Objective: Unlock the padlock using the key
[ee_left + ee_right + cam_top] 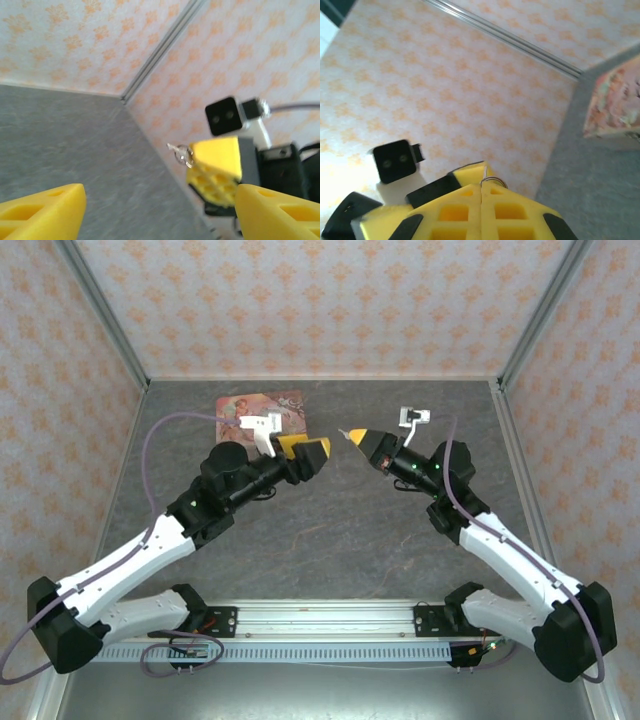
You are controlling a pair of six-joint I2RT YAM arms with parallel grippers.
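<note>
My right gripper (358, 437) is shut on a small silver key (346, 433), held up above the table. The key's blade and ring (180, 151) stick out of the yellow fingers (216, 162), pointing toward my left gripper. In the right wrist view the ring (493, 181) pokes from the closed fingertips of that gripper (481, 192). My left gripper (320, 453) hangs open just left of the key with nothing between its fingers (42, 210). The pink picture-printed tin box (262, 408) lies behind the left gripper. The padlock is hidden.
The grey table (330, 530) is fenced by patterned walls with metal corner posts (100, 310). The tin box (615, 102) sits near the back wall. Both arms reach in from the near edge, with their wrists meeting mid-table.
</note>
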